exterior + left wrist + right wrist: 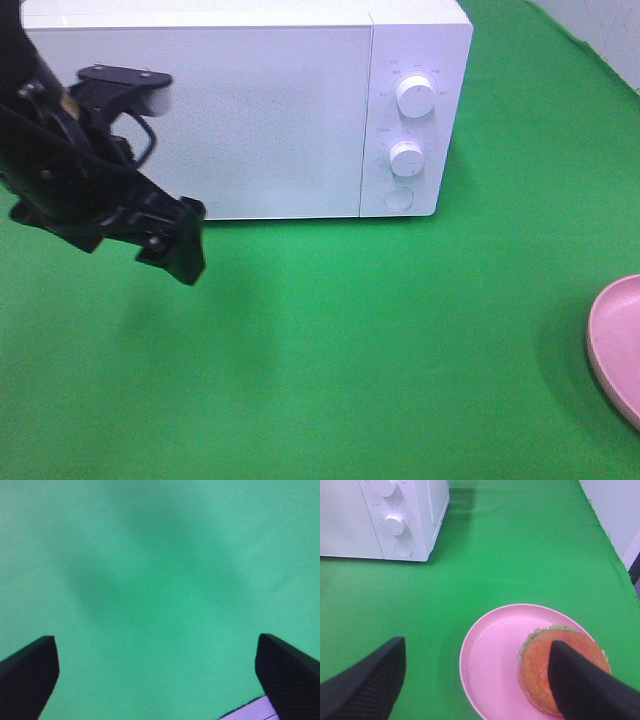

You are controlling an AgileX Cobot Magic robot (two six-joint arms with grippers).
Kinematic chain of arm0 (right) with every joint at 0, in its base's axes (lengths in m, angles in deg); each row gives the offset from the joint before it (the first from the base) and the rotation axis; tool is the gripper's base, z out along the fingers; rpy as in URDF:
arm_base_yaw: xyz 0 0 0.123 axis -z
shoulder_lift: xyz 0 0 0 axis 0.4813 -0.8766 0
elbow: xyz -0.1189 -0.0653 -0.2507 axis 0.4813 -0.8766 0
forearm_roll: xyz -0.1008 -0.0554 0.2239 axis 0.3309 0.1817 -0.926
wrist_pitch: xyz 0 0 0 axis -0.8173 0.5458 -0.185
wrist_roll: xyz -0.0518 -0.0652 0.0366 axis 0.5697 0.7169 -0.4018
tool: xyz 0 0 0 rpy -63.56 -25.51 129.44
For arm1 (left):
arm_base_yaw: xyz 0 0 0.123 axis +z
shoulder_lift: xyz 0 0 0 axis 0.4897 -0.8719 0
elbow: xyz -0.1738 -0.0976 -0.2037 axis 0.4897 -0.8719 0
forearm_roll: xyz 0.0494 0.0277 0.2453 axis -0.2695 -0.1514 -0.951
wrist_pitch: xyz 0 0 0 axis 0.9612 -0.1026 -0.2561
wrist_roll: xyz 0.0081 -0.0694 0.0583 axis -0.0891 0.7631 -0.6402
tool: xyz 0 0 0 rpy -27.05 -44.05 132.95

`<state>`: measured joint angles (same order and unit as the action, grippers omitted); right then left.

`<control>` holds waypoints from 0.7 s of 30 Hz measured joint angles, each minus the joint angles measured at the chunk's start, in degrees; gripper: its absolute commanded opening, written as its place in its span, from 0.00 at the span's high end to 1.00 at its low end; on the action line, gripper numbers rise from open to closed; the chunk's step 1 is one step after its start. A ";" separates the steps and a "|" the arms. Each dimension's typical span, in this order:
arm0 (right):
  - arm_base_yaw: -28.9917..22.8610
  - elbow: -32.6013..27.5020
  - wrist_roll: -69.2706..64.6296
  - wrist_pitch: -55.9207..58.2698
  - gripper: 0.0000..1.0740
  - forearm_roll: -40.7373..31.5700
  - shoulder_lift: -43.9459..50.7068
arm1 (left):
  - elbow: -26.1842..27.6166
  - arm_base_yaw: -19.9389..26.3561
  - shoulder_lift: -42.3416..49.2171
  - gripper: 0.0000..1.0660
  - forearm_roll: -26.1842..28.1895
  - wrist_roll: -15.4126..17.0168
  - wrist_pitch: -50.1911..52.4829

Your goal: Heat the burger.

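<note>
Nearest to us in the right wrist view, the right gripper (475, 680) hangs with its jaws spread wide and nothing between them, one finger (590, 685) overlapping our sight of the burger (545, 667) without clearly touching it. The burger sits on the pink plate (490, 655), toward one side of it, bun top up with a bit of green lettuce frill showing at the edge. We judge it light, soft and squashy, with a glossy bun that may slip and layers that can slide apart, so the hold should go across the bun sides, low enough to catch both halves, with gentle pressure; gripping the plate rim instead looks like a fair option. In the high view only the plate's edge shows at the right border, burger out of frame. Further in, the left gripper (175, 235) hovers over the green cloth (380, 340), jaws released and empty per the left wrist view, just in front of the microwave. At the back the white microwave (250, 110) stands with its door (200, 120) closed, so we reckon opening it comes first.
</note>
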<state>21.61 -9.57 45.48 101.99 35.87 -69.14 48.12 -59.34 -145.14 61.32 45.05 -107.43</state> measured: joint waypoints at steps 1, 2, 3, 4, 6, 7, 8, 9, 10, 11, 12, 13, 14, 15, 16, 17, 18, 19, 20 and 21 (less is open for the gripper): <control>0.00 0.00 0.00 0.00 0.30 0.00 0.00 | 0.00 3.55 1.49 0.06 0.00 0.00 -2.29; 0.00 0.00 0.00 0.00 0.30 0.00 0.00 | 0.00 3.55 1.49 0.06 0.00 0.00 -2.29; 0.00 0.00 0.00 0.00 0.30 0.00 0.00 | 0.00 7.56 3.04 0.06 0.29 0.00 -4.47; 0.00 0.00 0.00 0.00 0.30 0.00 0.00 | 0.00 7.56 3.04 0.06 0.29 0.00 -4.47; 0.00 0.00 0.00 0.00 0.30 0.00 0.00 | 0.00 13.12 5.50 0.06 1.26 0.00 -7.33; 0.00 0.00 0.00 0.00 0.30 0.00 0.00 | 0.00 13.12 5.50 0.06 1.26 0.00 -7.33; 0.00 0.00 0.00 0.00 0.30 0.00 0.00 | 0.00 16.56 7.16 0.06 1.49 -0.06 -9.22; 0.00 0.00 0.00 0.00 0.30 0.00 0.00 | 0.00 16.56 7.16 0.06 1.49 -0.06 -9.22; 0.00 0.00 0.00 0.00 0.30 0.00 0.00 | 0.00 20.00 9.00 0.06 1.43 -0.40 -11.12; 0.00 0.00 0.00 0.00 0.30 0.00 0.00 | 0.00 20.00 9.00 0.06 1.43 -0.40 -11.12; 0.00 0.00 0.00 0.00 0.30 0.00 0.00 | 0.00 22.86 10.60 0.06 1.09 -0.40 -12.72; 0.00 0.00 0.00 0.00 0.30 0.00 0.00 | 0.00 22.86 10.60 0.06 1.09 -0.40 -12.72; 0.00 0.00 0.00 0.00 0.30 0.00 0.00 | 0.00 25.73 12.09 0.06 0.29 -1.20 -14.09; 0.00 0.00 0.00 0.00 0.30 0.00 0.00 | 0.00 25.73 12.09 0.06 0.29 -1.20 -14.09; 0.00 0.00 0.00 0.00 0.30 0.00 0.00 | 0.00 28.82 13.58 0.06 -0.11 -2.01 -15.87; 0.00 0.00 0.00 0.00 0.30 0.00 0.00 | 0.00 28.82 13.58 0.06 -0.11 -2.01 -15.87; 0.00 0.00 0.00 0.00 0.30 0.00 0.00 | 0.00 31.17 14.95 0.06 -0.29 -2.18 -16.96; 0.00 0.00 0.00 0.00 0.30 0.00 0.00 | -0.11 32.09 15.87 0.06 0.00 -2.23 -17.19; 0.00 0.00 0.00 0.00 0.30 0.00 0.00 | -0.11 32.09 15.87 0.06 0.00 -2.23 -17.19; 0.00 0.00 0.00 0.00 0.30 0.00 0.00 | -1.26 33.00 18.05 0.06 0.23 -2.35 -17.13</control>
<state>21.61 -9.57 45.48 101.99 35.87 -69.14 46.86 -26.34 -127.09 61.55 42.70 -124.57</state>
